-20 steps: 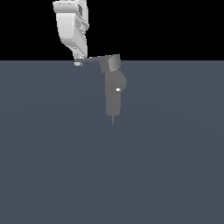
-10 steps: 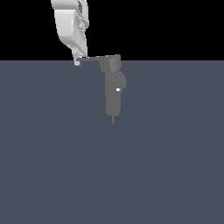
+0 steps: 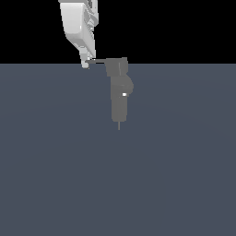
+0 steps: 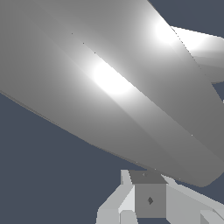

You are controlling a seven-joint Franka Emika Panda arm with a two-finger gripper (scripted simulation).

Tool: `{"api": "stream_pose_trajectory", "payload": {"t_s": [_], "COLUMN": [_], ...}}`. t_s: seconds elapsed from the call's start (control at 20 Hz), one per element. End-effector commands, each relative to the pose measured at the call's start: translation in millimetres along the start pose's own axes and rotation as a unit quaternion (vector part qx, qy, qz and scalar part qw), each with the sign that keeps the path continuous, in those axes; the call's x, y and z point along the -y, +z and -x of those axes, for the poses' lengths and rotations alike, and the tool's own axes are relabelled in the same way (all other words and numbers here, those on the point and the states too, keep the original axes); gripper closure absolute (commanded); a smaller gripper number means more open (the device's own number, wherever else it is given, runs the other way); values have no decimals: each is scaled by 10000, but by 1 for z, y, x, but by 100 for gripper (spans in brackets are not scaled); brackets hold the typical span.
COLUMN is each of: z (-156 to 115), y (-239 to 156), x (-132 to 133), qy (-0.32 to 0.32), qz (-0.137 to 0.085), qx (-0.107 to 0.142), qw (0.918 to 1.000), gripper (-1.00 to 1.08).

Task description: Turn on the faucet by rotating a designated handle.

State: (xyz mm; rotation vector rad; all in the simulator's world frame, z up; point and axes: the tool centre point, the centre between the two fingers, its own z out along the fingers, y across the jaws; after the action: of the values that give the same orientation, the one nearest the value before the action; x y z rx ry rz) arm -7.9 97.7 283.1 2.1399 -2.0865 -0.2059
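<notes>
The faucet (image 3: 120,99) is a matte grey upright column with a side bulge, a small white mark and a thin pin at its lower end. Its handle (image 3: 97,60) is a thin grey lever that sticks out from the blocky top cap toward the exterior view's left. My white gripper (image 3: 86,63) comes down from above and its fingertips touch the lever's tip. The fingers look closed together with nothing between them. In the wrist view a broad grey surface (image 4: 113,83) fills most of the picture, and the gripper (image 4: 150,200) shows at the edge.
A flat dark blue-grey floor (image 3: 118,184) spreads around the faucet. Black background lies behind the gripper above the horizon line.
The gripper has shifted slightly toward the exterior view's right against the lever's tip. The top cap and lever have turned a little and now look squarer to the camera.
</notes>
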Motion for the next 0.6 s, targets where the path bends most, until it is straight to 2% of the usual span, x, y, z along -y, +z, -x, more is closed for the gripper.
{"api": "stream_pose_trajectory", "payload": {"t_s": [0.0, 0.55], "z": [-12, -36], "y": [-2, -4], "x": [-7, -37], "qy": [48, 40], "qz": [-1, -8], "qx": [-2, 4], "qw": [10000, 10000], "gripper": [108, 108]}}
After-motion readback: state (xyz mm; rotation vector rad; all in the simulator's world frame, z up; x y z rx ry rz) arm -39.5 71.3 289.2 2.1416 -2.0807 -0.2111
